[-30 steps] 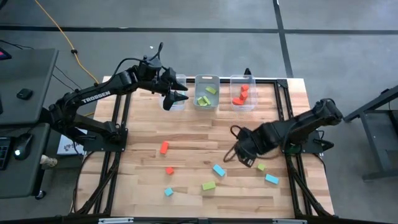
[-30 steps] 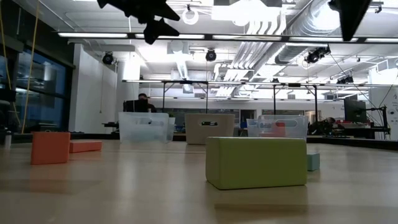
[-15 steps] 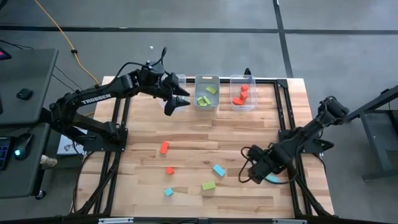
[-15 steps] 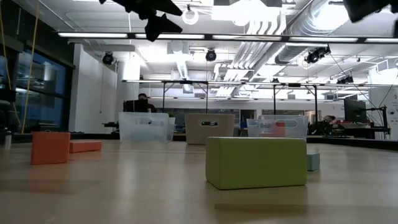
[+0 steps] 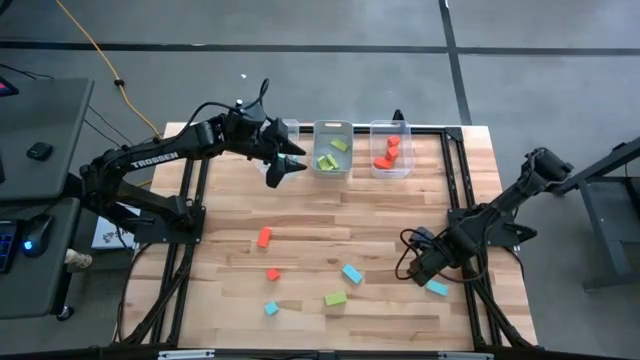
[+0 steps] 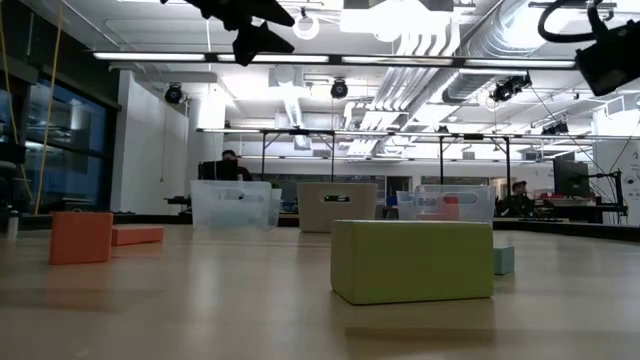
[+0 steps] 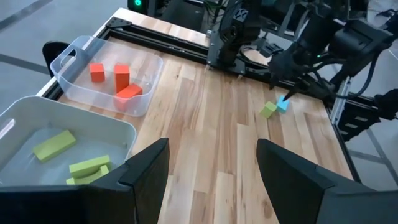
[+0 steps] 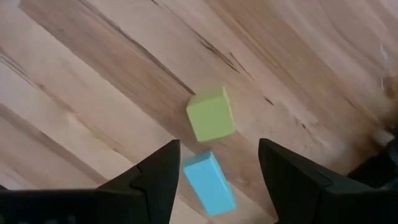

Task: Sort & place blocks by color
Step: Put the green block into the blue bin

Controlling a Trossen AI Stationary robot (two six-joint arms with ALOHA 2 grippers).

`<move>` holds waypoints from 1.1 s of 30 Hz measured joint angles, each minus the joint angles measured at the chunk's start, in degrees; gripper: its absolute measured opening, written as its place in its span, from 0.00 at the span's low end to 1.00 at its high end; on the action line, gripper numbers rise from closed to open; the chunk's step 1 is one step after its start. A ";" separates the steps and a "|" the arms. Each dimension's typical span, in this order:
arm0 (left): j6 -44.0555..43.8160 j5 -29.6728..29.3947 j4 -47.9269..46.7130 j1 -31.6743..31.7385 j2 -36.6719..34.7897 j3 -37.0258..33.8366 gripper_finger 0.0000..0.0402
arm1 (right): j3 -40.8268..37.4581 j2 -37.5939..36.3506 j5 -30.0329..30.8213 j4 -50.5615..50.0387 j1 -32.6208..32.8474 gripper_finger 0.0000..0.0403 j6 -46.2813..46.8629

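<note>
My right gripper (image 8: 214, 180) is open and hovers over the table's near right part (image 5: 413, 270). Below it lie a lime green cube (image 8: 211, 114) and a light blue block (image 8: 209, 183), the blue one in line with the gap between the fingers. My left gripper (image 7: 214, 180) is open, high up by the far-edge bins (image 5: 282, 165), touching nothing. The middle bin (image 5: 332, 148) holds green blocks, the right bin (image 5: 390, 148) red ones. Loose on the table lie red blocks (image 5: 264, 237) (image 5: 272, 273), blue blocks (image 5: 352, 272) (image 5: 271, 308) (image 5: 437, 288) and a green bar (image 5: 336, 298).
A left bin (image 6: 232, 205) stands partly under my left gripper in the high view. The green bar (image 6: 412, 260) fills the low view's foreground. The table frame's rail (image 5: 470, 260) runs close beside my right arm. People (image 6: 232, 165) (image 6: 517, 195) show in the room behind.
My right gripper has swung from the table's middle toward the near right corner, ending above the green cube and light blue block. My left gripper has barely moved, still partly over the left bin. No block has moved.
</note>
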 joint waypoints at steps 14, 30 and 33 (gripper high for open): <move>-1.53 -0.48 0.02 -0.09 0.00 0.00 0.55 | -7.71 0.00 0.74 11.35 0.02 0.52 -4.27; -2.84 -0.45 0.02 -0.10 0.00 0.00 0.55 | -8.96 0.07 1.94 10.83 0.01 0.52 -7.81; -2.84 -0.46 0.02 -0.11 0.00 0.00 0.55 | -9.26 0.07 1.86 12.24 0.02 0.52 -7.84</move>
